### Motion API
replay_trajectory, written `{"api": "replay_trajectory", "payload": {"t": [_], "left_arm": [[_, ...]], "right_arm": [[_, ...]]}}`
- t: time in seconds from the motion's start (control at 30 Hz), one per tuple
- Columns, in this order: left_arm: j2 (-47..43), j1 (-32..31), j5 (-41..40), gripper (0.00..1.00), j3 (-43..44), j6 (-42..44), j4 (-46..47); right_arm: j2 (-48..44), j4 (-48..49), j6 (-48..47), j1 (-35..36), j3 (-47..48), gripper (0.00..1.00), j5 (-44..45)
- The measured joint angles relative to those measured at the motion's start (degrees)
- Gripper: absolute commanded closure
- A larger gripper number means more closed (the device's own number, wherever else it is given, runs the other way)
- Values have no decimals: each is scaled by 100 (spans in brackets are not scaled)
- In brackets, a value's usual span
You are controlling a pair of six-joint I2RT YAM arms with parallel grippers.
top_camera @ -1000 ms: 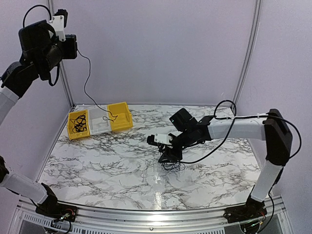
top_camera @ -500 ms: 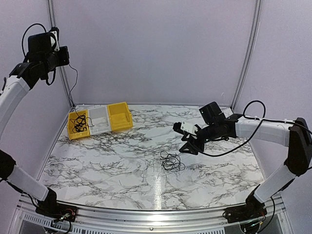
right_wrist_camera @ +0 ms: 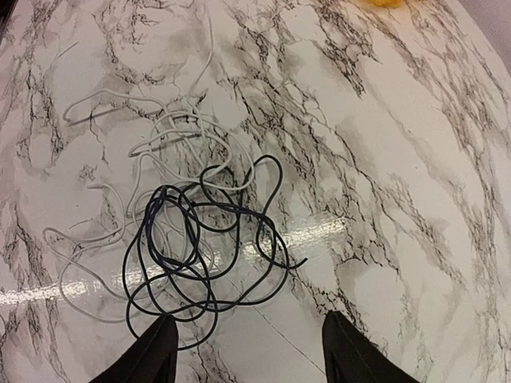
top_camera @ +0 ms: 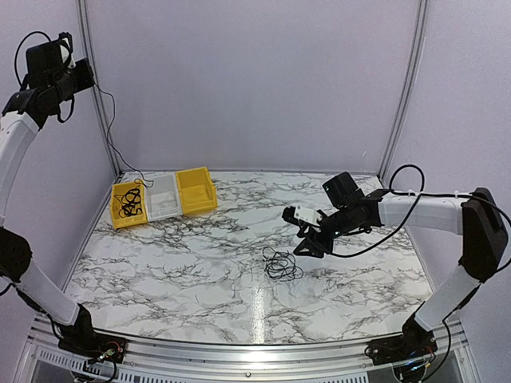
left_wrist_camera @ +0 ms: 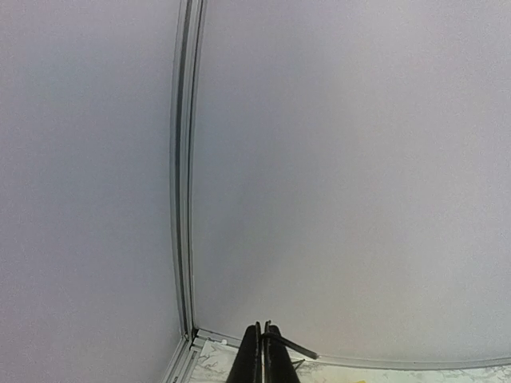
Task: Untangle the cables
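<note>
Two-way split: one cable hauled up, the knot let go

Held high and further into the back-left corner than a second ago, with the left gripper [left_wrist_camera: 263, 353] pinched shut on a thin black cable [top_camera: 109, 148]. Drawn out in a long line down past the wall post toward the left yellow bin [top_camera: 128, 211], and no longer trailing across to the far yellow bin [top_camera: 196, 190]. Hard to tell whether lifted clear of the bin at its lower end.

Pulled back and up from the tangle [right_wrist_camera: 200, 247] on the right side, after hovering over it a second ago. Now hovering just beside it with the right gripper [right_wrist_camera: 247, 319], fingers spread wide and holding nothing.

Left lying near the middle of the marble table [top_camera: 160, 271]: black loops knotted together, a white cable [right_wrist_camera: 160, 136] running under and beside them. More black cables heaped in the left bin.

Judged from this: one strand nearly drawn free of the heap, the central knot no looser for the release and probably due a fresh grip.
</note>
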Motion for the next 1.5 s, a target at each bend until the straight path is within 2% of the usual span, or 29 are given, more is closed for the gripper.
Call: {"api": "replay_trajectory", "payload": {"t": [0.47, 0.83, 1.2, 1.5], "left_arm": [[68, 535, 243, 100, -15, -107, -17], [225, 772, 195, 100, -1082, -15, -15], [831, 807, 544, 100, -1244, -22, 203], [850, 807, 951, 100, -2450, -199, 719]], "right_arm": [[339, -7, -13, 0, 0, 38, 2], [365, -9, -72, 0, 0, 38, 2], [527, -85, -120, 0, 0, 38, 2], [658, -92, -175, 0, 4, 38, 2]]}}
